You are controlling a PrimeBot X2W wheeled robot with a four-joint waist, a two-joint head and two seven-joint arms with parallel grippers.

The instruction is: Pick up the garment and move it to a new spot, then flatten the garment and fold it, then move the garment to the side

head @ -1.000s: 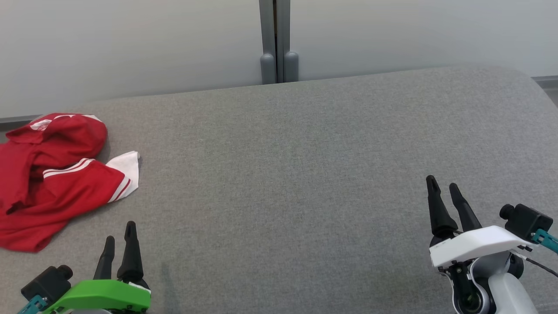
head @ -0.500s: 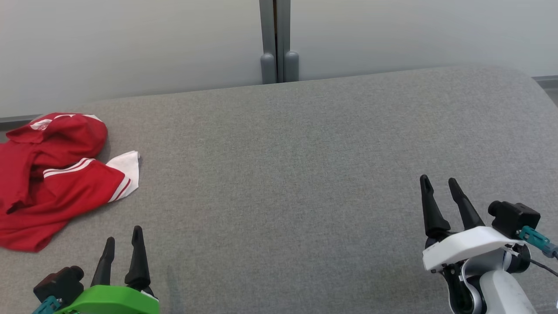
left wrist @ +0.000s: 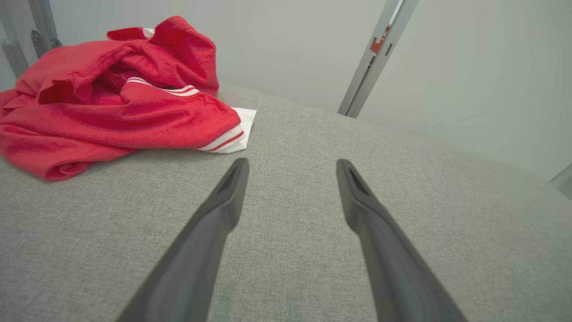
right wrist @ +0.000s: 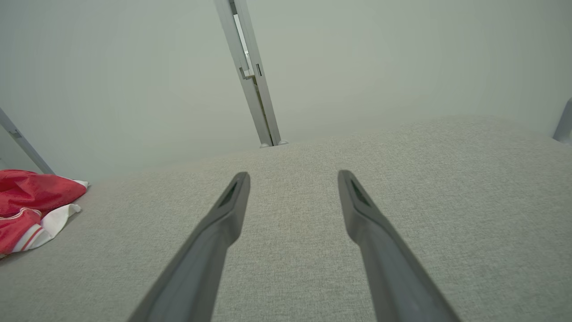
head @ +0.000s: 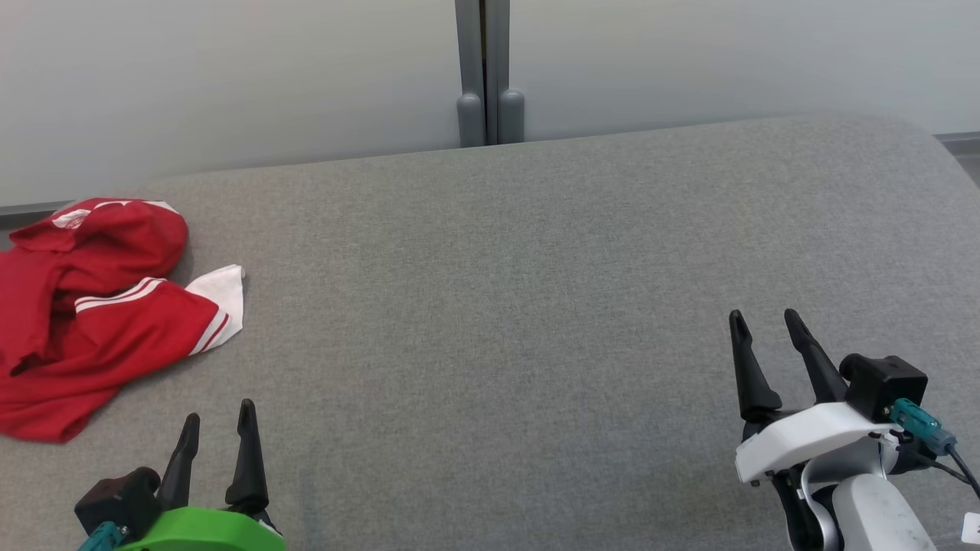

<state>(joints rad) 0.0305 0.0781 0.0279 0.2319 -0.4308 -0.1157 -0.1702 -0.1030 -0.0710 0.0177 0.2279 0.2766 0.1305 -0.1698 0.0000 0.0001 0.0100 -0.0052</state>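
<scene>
I cannot read any text, number or brand in these pictures. In the upper left of the head view the red garment (head: 99,321) carries a pale badge (head: 71,220) near its top edge, but it is too small and blurred for me to make out letters. In the upper right of the left wrist view a red sticker (left wrist: 379,43) sits on the grey post (left wrist: 357,89), and at the lower right edge of the head view there is a small white tag (head: 972,528); I cannot read either of them.
</scene>
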